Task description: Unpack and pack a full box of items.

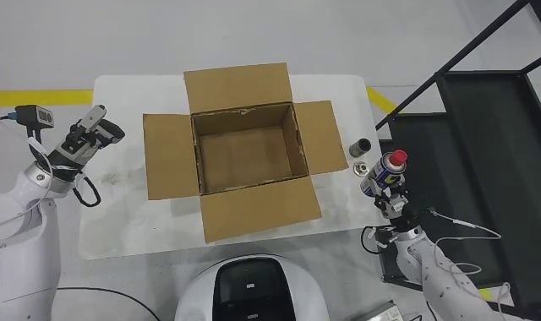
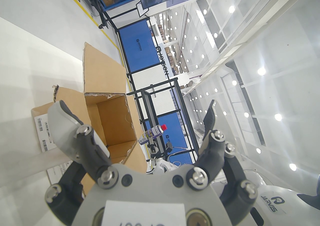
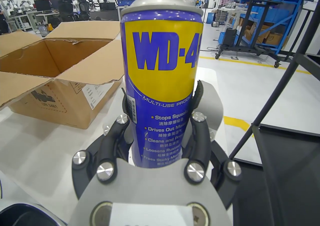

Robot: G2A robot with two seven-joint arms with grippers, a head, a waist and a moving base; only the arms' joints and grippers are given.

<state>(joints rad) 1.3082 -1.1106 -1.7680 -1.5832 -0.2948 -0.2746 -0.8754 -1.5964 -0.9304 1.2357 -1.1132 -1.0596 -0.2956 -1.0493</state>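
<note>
- Table (image 1: 118, 224): white top that carries the box and small parts.
- Black metal rack (image 1: 473, 144): stands on the floor just off the table's right side.
- Box (image 1: 245, 152): brown cardboard, at the middle of the table, all four flaps folded outward, bare cardboard floor showing inside; a white label is on one outer wall.
- Left claw (image 1: 100, 128): over the table's left edge, well apart from the box's left flap; fingers (image 2: 63, 114) spread wide with nothing between them.
- Right claw (image 1: 390, 198): by the table's right edge, closed around the lower body of the spray can.
- Spray can (image 3: 160, 62): blue and yellow with a red cap, gripped outside the box, beyond its right flap, cap pointing up.
- Short dark cylinder (image 1: 360, 146): on the table just beside the right flap.
- Small metal piece (image 1: 360, 166): on the table near the cylinder, close to the can.
</note>
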